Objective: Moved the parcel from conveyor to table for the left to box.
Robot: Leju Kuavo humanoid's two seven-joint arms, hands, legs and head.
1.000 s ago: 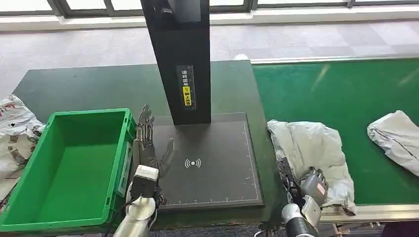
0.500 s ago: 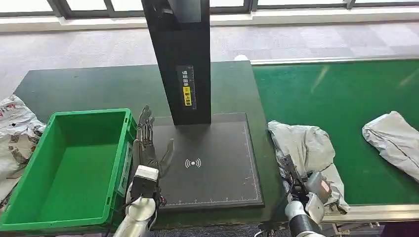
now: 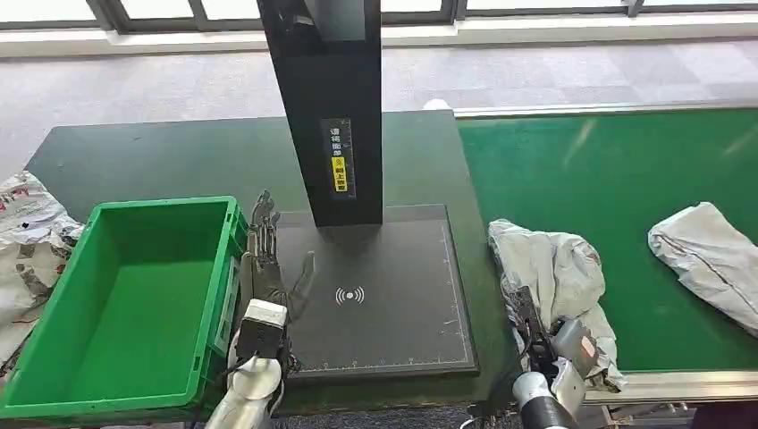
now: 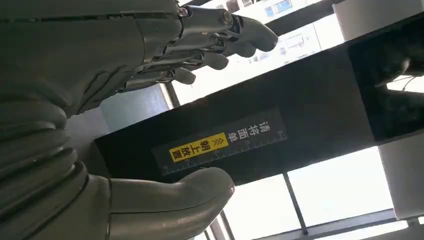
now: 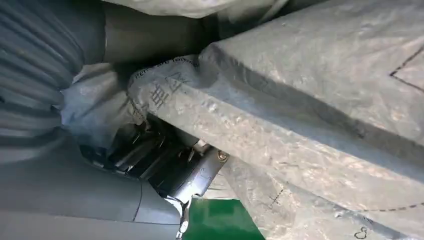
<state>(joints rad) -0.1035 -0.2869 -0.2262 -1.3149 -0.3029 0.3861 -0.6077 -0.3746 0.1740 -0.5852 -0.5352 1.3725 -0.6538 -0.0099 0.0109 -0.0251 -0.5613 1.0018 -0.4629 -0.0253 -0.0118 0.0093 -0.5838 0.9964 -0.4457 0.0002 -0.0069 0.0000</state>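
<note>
Two hands: the right hand [image 3: 561,347] grips the near edge of one grey parcel [image 3: 554,268], which lies on the green conveyor [image 3: 608,161] beside the table [image 3: 179,161]; the left hand [image 3: 268,264] hovers, fingers spread and holding nothing, over one black scanner pad [image 3: 384,295]. One green bin [image 3: 125,295] stands alongside; a second parcel [image 3: 706,259] lies farther along the conveyor.

A black post [image 3: 327,107] with a yellow-and-white label [image 3: 337,157] rises from the back of a dark scanning mat [image 3: 384,304]; a second grey bag [image 3: 706,259] lies further along the green belt; crumpled printed wrapping [image 3: 22,241] sits beyond the bin's outer side.
</note>
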